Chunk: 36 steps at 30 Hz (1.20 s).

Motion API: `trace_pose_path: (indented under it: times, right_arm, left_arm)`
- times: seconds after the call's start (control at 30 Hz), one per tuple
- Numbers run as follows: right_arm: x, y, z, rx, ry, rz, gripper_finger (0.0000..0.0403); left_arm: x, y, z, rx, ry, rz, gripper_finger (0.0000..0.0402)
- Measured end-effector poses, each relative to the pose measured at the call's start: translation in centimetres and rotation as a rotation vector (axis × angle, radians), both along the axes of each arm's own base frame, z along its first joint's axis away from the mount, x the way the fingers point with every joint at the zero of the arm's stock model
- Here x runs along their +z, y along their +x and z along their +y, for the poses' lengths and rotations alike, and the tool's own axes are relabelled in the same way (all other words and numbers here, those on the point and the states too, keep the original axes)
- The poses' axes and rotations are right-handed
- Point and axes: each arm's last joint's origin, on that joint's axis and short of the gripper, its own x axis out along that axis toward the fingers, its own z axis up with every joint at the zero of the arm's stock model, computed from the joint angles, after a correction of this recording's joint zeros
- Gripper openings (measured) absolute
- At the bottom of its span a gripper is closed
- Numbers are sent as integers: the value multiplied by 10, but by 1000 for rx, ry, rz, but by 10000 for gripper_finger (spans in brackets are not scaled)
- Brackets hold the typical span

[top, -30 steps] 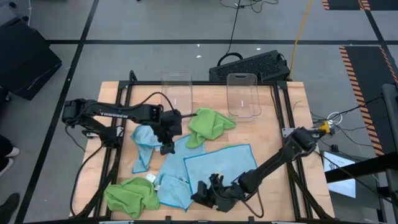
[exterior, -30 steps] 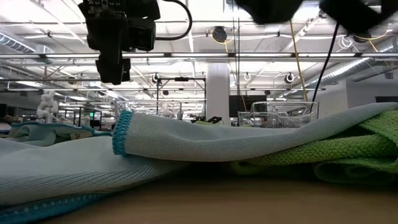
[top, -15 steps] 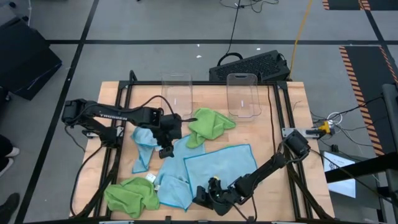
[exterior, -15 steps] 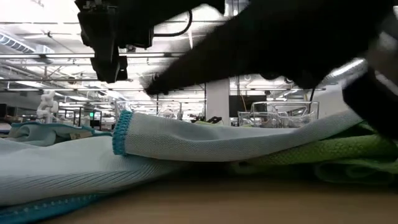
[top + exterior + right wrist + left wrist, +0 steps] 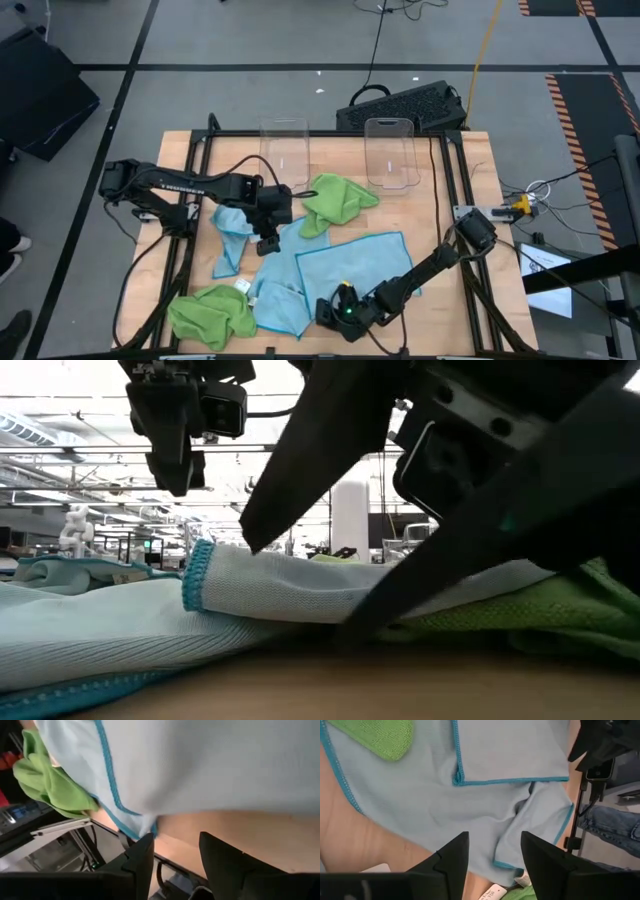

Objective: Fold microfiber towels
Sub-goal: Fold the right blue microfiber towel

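Note:
A light blue towel lies flat at the table's near middle, overlapping another light blue towel. A crumpled light blue towel lies to the left. One lime green towel is bunched at the middle, another at the near left. My left gripper is open and hovers over the blue towels. My right gripper is open and low at the near edge, by the flat towel's teal-hemmed near corner; in the low view its fingers stand before the towel's fold.
Two clear plastic bins stand at the table's far edge. A black frame runs along the table's sides. Bare wood shows at the right. A black device and cables lie beyond the far edge.
My right gripper has come down at the near edge toward the flat blue towel's near corner; in the low view it goes from the picture's top to table height, close in front of the towels. The towels have not moved.

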Motion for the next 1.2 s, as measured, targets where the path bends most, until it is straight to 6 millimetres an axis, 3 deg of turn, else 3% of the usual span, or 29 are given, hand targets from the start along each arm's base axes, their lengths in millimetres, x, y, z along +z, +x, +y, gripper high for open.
trace_pose_path:
  times: [0.23,0.43,0.57,0.7,0.8,1.0,1.2]
  right_arm:
    - [3,9,-12,-110,-64,-73,148]
    - [12,19,-13,-82,-45,-186,148]
    - [31,18,-10,24,-13,-237,148]
    - [53,2,-15,221,-70,-133,148]
    - [74,-11,-29,341,-209,-85,148]
    - [115,-20,-49,593,-687,-264,148]
    - [110,-17,-52,909,-1079,-343,174]
  left_arm:
    - [1,2,0,0,2,-20,182]
    - [1,2,0,0,2,-21,182]
    - [1,1,0,0,2,-16,182]
    - [1,1,0,2,1,-14,182]
    - [0,1,0,43,4,13,182]
    - [0,2,-11,165,-4,65,182]
    - [1,3,-34,222,26,66,182]
